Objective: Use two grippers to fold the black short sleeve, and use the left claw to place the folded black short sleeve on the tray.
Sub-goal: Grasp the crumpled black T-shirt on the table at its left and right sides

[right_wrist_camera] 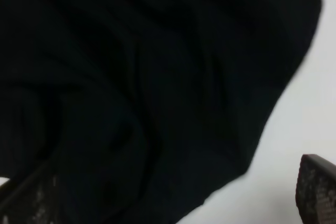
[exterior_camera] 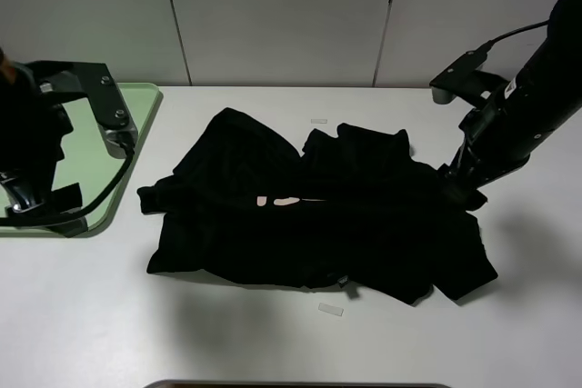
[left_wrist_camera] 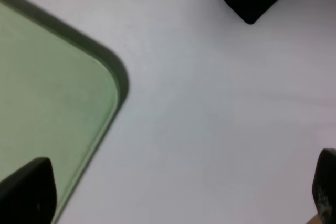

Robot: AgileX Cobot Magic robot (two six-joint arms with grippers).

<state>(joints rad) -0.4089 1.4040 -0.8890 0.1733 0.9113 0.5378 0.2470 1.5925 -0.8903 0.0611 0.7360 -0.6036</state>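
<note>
Tray [exterior_camera: 145,104] partly under left arm [exterior_camera: 32,144], partly off-frame

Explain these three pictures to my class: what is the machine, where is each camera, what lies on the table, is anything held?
It is a robot with two black arms, each ending in a two-fingered gripper. One camera looks down from high up; the other two sit on the wrists. On the white table lie a crumpled black cloth T-shirt with pale lettering, small clear tape strips and, at the left, a flat light green plastic tray. The left gripper hangs open over the tray's corner. The right gripper is open at the shirt's right edge. Neither holds anything.
</note>
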